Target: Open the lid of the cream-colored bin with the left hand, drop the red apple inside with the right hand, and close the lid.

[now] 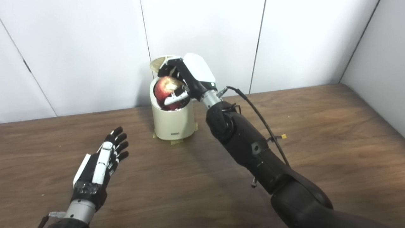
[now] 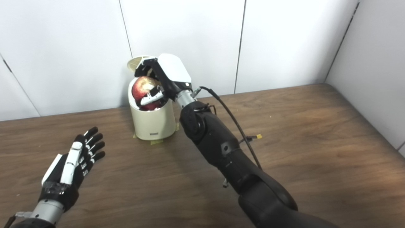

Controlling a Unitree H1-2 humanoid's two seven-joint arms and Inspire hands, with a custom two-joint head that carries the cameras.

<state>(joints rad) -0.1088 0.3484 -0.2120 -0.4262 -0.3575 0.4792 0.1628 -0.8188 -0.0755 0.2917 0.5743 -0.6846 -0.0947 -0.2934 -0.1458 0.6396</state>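
Two fingers [image 1: 177, 96] and the thumb of the right hand [image 1: 186, 79] were curled around the apple [image 1: 166, 87], holding it at the mouth of the bin [image 1: 172, 122], whose lid [image 1: 158, 63] stood tipped back behind. To drop cleanly, they should probably spread only once the apple was centred over the bin. Well left of the bin, the left hand [image 1: 104, 161] hovered over the counter [image 1: 316, 126], fingers straight, empty.

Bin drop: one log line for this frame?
lid: open | right hand: holding red apple at the cream bin mouth | left hand: open, apart, over table
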